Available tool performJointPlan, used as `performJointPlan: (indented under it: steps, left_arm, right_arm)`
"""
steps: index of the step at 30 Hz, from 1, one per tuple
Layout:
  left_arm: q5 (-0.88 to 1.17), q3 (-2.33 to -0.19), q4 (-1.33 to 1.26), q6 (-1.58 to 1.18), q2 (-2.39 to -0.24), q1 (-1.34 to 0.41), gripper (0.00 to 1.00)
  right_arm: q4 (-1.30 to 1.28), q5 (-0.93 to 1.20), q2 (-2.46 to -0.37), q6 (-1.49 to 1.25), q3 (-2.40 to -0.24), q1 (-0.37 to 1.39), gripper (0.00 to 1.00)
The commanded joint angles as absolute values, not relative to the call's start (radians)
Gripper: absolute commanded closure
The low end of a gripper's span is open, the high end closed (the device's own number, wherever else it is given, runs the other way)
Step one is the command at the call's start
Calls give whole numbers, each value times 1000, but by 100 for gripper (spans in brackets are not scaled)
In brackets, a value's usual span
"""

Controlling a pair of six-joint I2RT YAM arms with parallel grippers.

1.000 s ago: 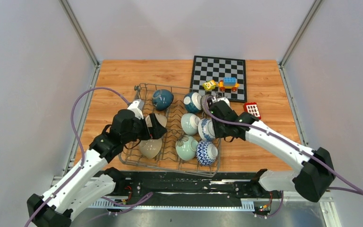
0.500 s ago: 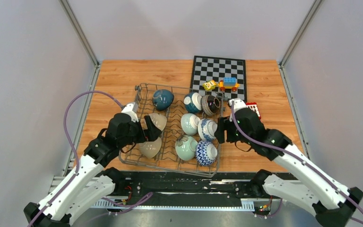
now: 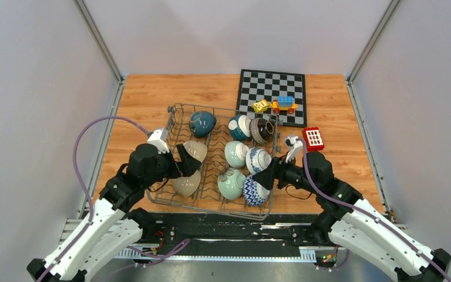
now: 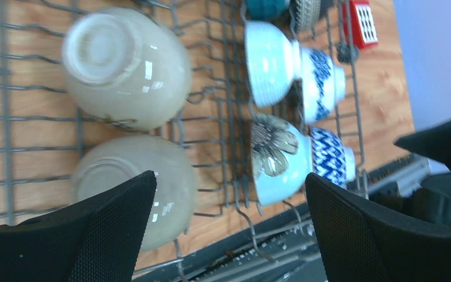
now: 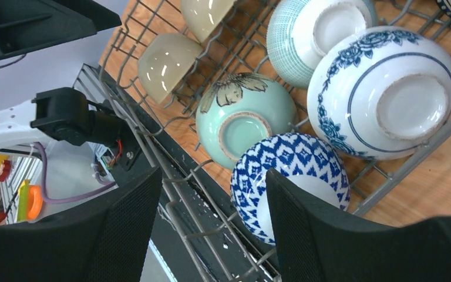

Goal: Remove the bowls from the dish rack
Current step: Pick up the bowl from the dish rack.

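Left gripper (image 4: 228, 182) gapes empty, one finger hiding part of the near beige bowl (image 4: 135, 176). Right gripper (image 5: 213, 176) is spread too, holding nothing, with a finger masking the zigzag bowl (image 5: 288, 176). All the bowls (image 3: 235, 154) sit tipped on edge in the dish rack (image 3: 214, 154), which lies lengthwise across the table (image 3: 152, 94).

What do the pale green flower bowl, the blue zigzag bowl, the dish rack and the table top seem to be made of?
Pale green flower bowl: probably glazed ceramic; glossy skin, raised foot ring.
Blue zigzag bowl: probably glazed ceramic too; shiny white body, painted pattern.
Dish rack: grey metal wire; thin bent rods, dull sheen.
Table top: wood or wood-look laminate; orange-brown grain, cannot tell which.
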State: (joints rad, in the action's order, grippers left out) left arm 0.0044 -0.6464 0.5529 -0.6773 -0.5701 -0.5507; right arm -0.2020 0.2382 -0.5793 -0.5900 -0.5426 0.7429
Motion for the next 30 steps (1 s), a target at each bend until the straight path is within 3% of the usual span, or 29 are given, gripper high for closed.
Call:
performJointPlan:
  steps: [1, 8, 12, 18, 26, 30]
  left_arm:
    - [159, -664, 443, -686, -612, -630, 0]
    - [93, -594, 281, -853, -608, -812, 0]
    - [-19, -573, 185, -891, -684, -972, 0]
    - [-69, -517, -58, -981, -831, -1071, 2]
    - [-177, -439, -298, -1163, -1032, -1163, 16]
    - [-241, -428, -284, -1199, -1036, -1203, 21]
  right_arm:
    - [-255, 213, -577, -584, -558, 734, 31]
    - [-342, 108, -549, -576, -550, 734, 34]
    - [-389, 80, -538, -582, -555, 733, 34]
    - [-427, 51, -511, -595, -544, 734, 34]
    - [-464, 55, -504, -638, -535, 734, 39]
    - [-453, 82, -494, -654, -530, 734, 42]
